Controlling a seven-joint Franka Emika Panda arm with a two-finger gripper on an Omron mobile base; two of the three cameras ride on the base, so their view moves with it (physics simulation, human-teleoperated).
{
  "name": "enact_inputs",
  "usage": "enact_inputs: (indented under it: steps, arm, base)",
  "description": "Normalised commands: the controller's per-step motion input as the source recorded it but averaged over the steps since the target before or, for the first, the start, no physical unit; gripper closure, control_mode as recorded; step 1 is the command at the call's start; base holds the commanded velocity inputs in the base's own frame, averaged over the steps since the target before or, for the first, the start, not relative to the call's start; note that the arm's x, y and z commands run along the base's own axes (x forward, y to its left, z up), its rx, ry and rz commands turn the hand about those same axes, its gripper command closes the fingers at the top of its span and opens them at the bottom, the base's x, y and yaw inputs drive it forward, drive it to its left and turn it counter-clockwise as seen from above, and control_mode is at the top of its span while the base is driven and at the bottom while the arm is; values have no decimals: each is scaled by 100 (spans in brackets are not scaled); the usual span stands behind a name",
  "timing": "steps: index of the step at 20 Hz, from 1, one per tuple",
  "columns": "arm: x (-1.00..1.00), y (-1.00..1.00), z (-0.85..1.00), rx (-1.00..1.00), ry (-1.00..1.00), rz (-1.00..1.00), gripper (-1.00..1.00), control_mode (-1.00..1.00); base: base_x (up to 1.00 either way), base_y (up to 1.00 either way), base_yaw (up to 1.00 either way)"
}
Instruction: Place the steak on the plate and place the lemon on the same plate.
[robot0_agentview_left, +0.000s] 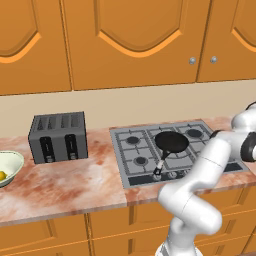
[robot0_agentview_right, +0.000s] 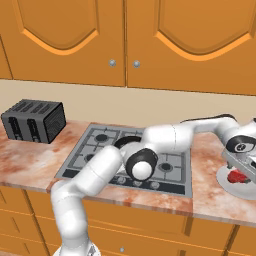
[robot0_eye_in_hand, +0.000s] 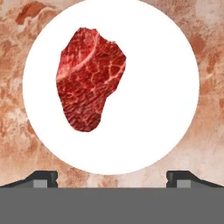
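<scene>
A red steak (robot0_eye_in_hand: 89, 78) lies flat on a round white plate (robot0_eye_in_hand: 148, 109), left of its centre. Above it hangs the claw (robot0_eye_in_hand: 112, 177), spread wide and holding nothing. The plate sits on the marbled bench (robot0_agentview_left: 65, 182) right of the hob (robot0_agentview_left: 150, 150), where a black frying pan (robot0_agentview_left: 171, 142) rests. Far left, past the toaster (robot0_agentview_left: 58, 136), a lemon (robot0_agentview_left: 2, 175) lies in a pale bowl (robot0_agentview_left: 12, 162).

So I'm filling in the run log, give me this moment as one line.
steak: lying on plate | gripper: open above plate, holding nothing | lemon: in bowl, not yet moved

steak (robot0_eye_in_hand: 89, 78) on plate (robot0_eye_in_hand: 162, 109), lemon (robot0_agentview_left: 2, 175) in bowl (robot0_agentview_left: 14, 161)
</scene>
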Motion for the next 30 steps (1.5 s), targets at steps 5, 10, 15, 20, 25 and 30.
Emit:
enact_inputs:
  steps: [5,10,15,20,25,30]
  arm:
    - [-35,77,0,-15,-2,12,-100,-100]
    - [-27,89,-4,-23,-6,13,-100,-100]
    - [-32,83,4,-23,-6,16,-100,-100]
    - [-40,83,8,-20,-2,18,-100,-100]
    - [-27,83,23,-11,-2,17,-100,-100]
    - [-20,71,41,-8,0,15,-100,-100]
  base:
    - [0,0,0]
    - [0,0,0]
    - [0,0,0]
    - [0,0,0]
    - [0,0,0]
    - [0,0,0]
